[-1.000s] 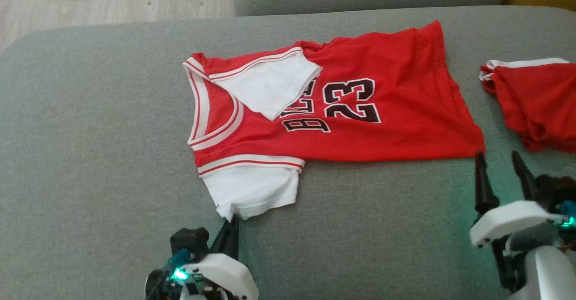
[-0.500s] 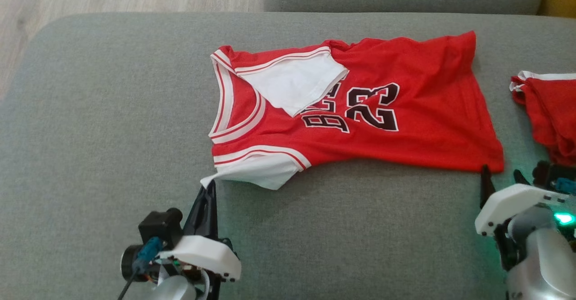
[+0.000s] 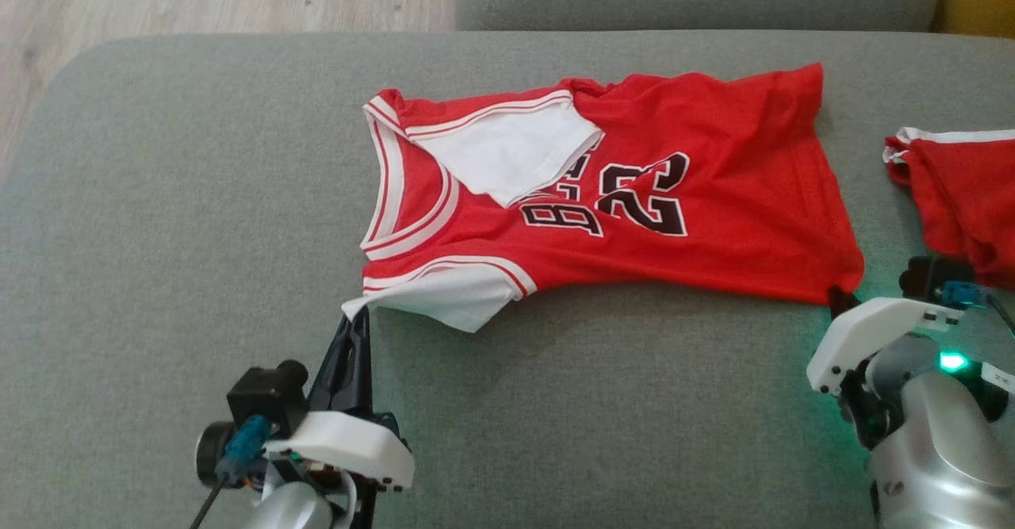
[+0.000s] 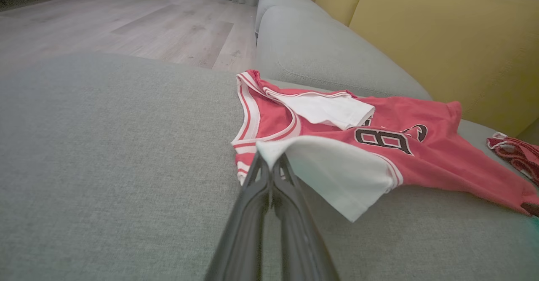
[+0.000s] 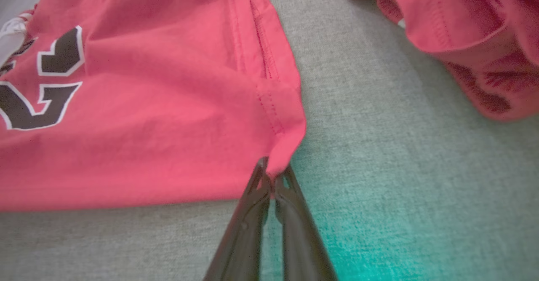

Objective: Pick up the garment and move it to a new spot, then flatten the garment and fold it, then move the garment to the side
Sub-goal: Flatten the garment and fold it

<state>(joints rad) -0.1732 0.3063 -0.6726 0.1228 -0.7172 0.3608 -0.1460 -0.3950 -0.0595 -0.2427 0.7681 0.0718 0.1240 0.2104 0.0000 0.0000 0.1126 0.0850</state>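
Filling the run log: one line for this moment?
left gripper shut on jersey sleeve | right gripper shut on hem corner | jersey lying on sofa

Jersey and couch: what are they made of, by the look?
Jersey: thin, smooth fabric, probably a polyester knit; it drapes limply and has stitched hems. Couch: grey woven upholstery, matte; a coarse weave shows in the right wrist view.
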